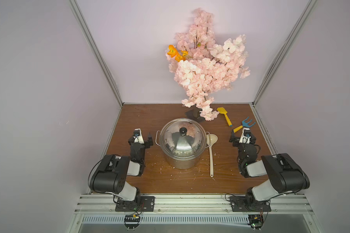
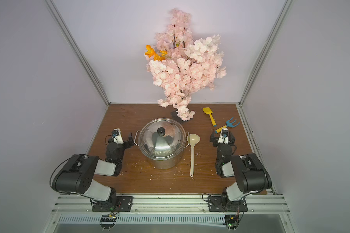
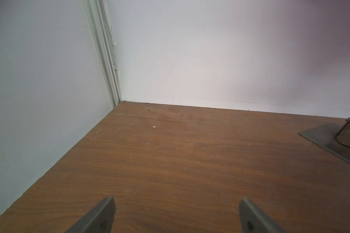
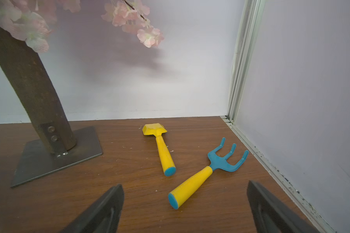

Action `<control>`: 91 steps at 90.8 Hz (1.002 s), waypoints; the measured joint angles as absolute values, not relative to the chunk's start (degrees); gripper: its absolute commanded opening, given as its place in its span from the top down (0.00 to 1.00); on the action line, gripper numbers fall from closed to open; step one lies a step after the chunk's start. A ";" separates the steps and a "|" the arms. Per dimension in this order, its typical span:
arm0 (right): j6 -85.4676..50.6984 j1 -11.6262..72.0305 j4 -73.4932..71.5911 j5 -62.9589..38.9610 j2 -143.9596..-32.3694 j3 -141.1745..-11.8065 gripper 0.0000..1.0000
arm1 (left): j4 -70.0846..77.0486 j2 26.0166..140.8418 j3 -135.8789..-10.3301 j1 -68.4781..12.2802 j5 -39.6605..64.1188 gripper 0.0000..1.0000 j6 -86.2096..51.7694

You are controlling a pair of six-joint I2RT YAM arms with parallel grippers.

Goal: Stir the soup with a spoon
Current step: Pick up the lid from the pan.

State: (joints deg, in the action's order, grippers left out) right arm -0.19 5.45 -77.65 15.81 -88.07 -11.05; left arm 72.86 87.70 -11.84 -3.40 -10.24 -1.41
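Steel pot (image 1: pixel 180 162), both top views: it stands at the middle of the worktop (image 1: pixel 141 113) between my two arms with its lid (image 1: pixel 176 145) on, so I see no soup; I judge the lid has to come off before any stirring.
Spoon, both top views: the cream spoon (image 2: pixel 192 157) lies flat just beside the pot on its right, bowl by the loop handle, slim handle pointing back at the arm bases, handy for my right arm.
Jaws, top views: left jaws wait left of the pot, right jaws right of the spoon, touching nothing.
Left wrist: left jaws spread wide and empty over bare worktop; the tree's base plate (image 3: pixel 323 139) shows at the edge.
Right wrist: right jaws likewise released and empty, facing a yellow shovel (image 4: pixel 160 149) and a blue rake (image 4: pixel 208 171), which I take for distractors; the blossom tree (image 4: pixel 28 80) trunk stands bolted beside them.
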 measured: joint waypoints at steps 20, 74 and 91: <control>-0.19 5.45 -77.65 15.81 -88.07 -11.05 0.01 | 72.86 87.70 -11.84 -3.40 -10.24 0.03 -1.41; 1.74 8.05 -70.65 15.62 -78.11 -10.94 0.00 | 61.39 78.46 -15.42 -3.46 -13.37 0.03 -1.93; -3.07 8.75 -58.19 16.95 -55.40 -12.82 0.00 | 35.59 70.32 -31.70 -3.46 -19.51 0.03 -14.15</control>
State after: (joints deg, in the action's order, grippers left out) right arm -3.07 8.75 -58.19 16.95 -55.40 -12.82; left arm 35.59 70.32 -31.70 -3.46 -19.51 -14.15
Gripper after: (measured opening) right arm 0.994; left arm 0.974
